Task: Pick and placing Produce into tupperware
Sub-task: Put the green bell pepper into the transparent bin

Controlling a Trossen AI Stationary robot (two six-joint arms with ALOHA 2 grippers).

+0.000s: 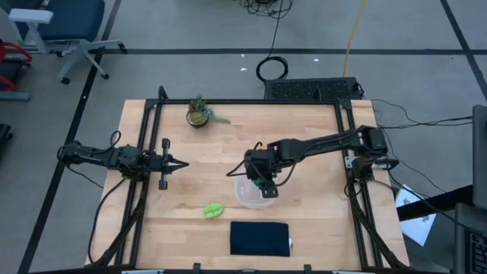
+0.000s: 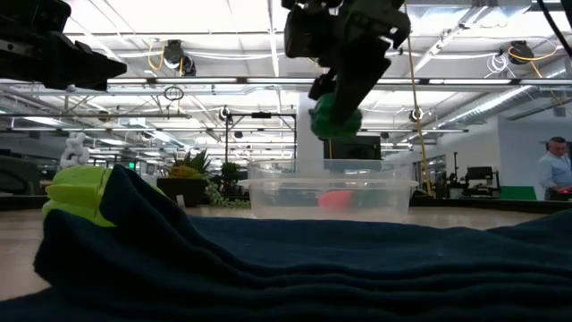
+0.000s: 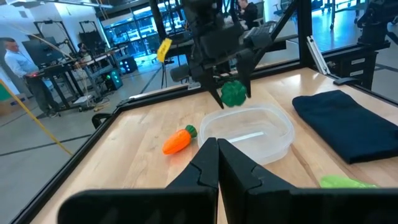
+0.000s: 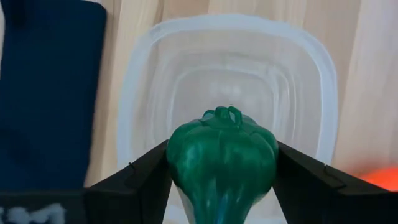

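My right gripper (image 1: 263,185) is shut on the dark green rounded lump (image 2: 335,118) and holds it above the clear tupperware (image 1: 242,199). The orange carrot (image 3: 176,141) lies on the table just beyond the tupperware's far side. It also shows through the container's wall in the low view (image 2: 335,199). The light-green leafy piece (image 1: 213,210) lies flat on the table, left of and nearer than the tupperware. My left gripper (image 1: 181,164) is shut and empty at the table's left, pointing toward the tupperware. My right gripper pinches the dark green lump between its two fingers, one on each of its rounded sides (image 4: 177,158). The fingers (image 4: 298,171) point down from above. The lump hangs clear of the container, over its open middle (image 4: 230,81), with its small knobbed end toward the tupperware.
A dark navy pad (image 1: 259,238) lies near the table's front edge, just nearer than the tupperware. A potted spiky plant (image 1: 199,113) stands at the far edge. A dark frame (image 1: 144,144) runs along the table's sides. A person (image 2: 554,170) stands in the room beyond.
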